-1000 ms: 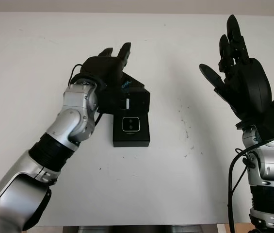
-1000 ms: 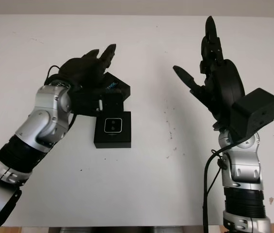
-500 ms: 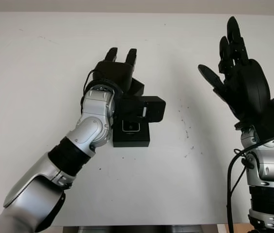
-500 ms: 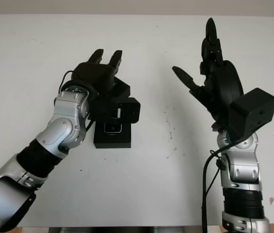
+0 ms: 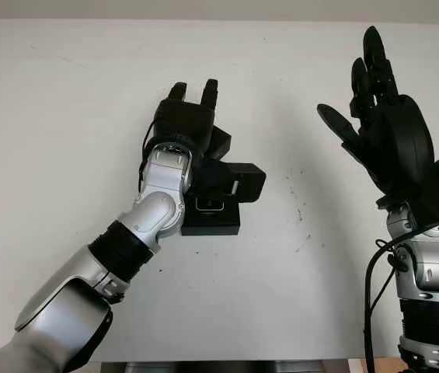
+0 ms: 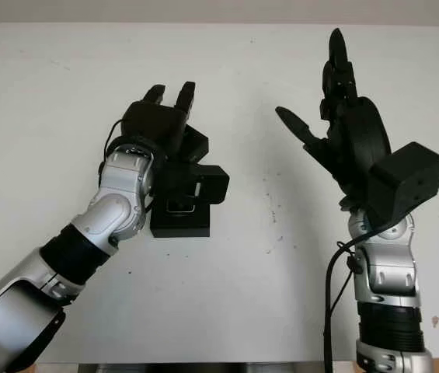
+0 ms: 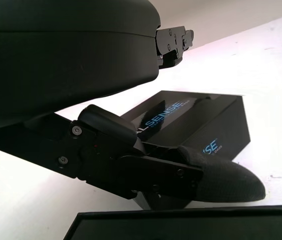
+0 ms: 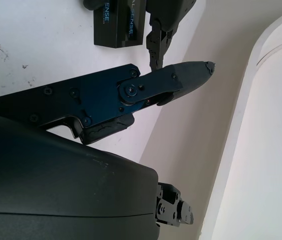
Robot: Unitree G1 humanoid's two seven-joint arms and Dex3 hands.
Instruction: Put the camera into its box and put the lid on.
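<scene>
A: Which surface carries everything?
B: A white table (image 5: 64, 155), faintly scuffed.
A: What lies directly on it?
B: An open black box (image 5: 211, 217) and, just behind, its printed lid (image 7: 195, 120).

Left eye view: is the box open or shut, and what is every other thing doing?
Black square cardboard box: open, no lid on.
Small black camera: lying inside the box, partly hidden.
Black printed lid: off, on the table beyond the box.
Left hand: open, over the lid.
Right hand: open, raised at the right.
</scene>
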